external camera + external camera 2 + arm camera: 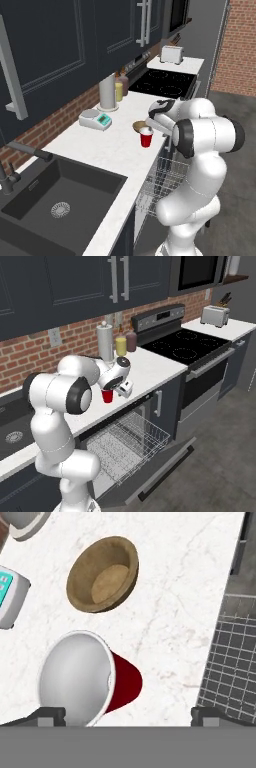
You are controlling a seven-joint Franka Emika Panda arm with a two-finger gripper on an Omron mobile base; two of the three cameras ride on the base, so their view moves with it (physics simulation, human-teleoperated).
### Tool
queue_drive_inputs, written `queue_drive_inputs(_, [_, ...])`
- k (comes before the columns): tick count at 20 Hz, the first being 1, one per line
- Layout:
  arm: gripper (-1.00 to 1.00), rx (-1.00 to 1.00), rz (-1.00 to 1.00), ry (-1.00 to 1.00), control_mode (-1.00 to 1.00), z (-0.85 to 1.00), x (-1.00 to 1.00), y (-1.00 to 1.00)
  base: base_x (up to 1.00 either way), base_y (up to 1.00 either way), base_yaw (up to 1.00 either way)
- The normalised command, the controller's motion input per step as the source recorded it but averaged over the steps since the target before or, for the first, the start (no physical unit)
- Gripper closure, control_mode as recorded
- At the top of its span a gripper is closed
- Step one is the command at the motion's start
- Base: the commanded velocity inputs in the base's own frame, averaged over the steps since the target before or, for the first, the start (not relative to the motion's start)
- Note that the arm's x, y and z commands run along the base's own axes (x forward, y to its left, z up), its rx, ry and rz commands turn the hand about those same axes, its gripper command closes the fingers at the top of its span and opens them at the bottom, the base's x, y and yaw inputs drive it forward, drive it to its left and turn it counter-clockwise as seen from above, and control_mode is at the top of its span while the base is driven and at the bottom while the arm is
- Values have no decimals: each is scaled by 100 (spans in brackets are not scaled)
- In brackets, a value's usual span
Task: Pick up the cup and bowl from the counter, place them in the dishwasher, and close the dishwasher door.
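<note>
Hiding behind cup (146,137) and arm: bowl (138,125).

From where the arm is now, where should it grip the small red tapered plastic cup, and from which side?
Grip the small red tapered plastic cup at its wide open rim, coming down from above. It stands upright on the white veined counter, mouth up, clear of the tan wood-like bowl. One finger could go inside the rim, one outside. The open gripper probably needs shifting towards it.
</note>
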Motion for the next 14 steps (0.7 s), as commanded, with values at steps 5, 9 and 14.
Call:
queue_drive_inputs(5, [-100,2,-3,0,-100,-21,9,0,0,0,0])
queue_drive_inputs(9, [-100,1,-2,0,-100,-18,0,0,0,0,0])
queue_drive_inputs(14, [-100,0,-1,0,-100,-16,0,0,0,0,0])
